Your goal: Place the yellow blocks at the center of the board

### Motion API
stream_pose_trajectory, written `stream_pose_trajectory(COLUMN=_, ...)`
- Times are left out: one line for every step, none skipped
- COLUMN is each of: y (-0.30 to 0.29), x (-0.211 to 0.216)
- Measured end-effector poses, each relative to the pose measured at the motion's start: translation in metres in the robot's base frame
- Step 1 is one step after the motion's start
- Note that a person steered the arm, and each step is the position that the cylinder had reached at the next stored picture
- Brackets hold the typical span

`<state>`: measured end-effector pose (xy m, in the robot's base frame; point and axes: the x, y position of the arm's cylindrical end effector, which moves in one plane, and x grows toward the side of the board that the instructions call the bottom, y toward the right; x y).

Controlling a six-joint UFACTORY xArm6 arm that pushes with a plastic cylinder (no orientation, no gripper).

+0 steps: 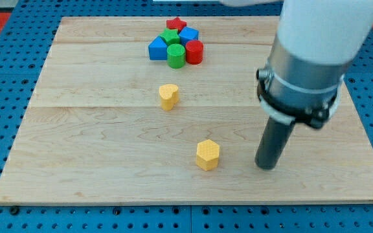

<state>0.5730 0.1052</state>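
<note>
A yellow heart-shaped block (168, 96) stands a little left of the board's middle. A yellow hexagon block (207, 155) lies lower, near the bottom middle of the wooden board (96, 149). My tip (266, 166) rests on the board to the right of the yellow hexagon, a short gap apart from it and not touching. The rod rises up and to the right into the grey and white arm.
A tight cluster sits near the view's top: a red star (176, 24), a green block (171, 36), a blue block (189, 35), a blue block (157, 49), a green cylinder (177, 55) and a red cylinder (194, 52).
</note>
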Motion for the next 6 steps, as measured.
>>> stream_pose_trajectory(y=-0.067, x=0.005)
stream_pose_trajectory(y=-0.074, x=-0.04)
stream_pose_trajectory(y=-0.082, x=-0.077)
stream_pose_trajectory(y=-0.122, x=-0.109)
stream_pose_trajectory(y=-0.132, x=-0.109)
stream_pose_trajectory(y=-0.092, x=-0.103)
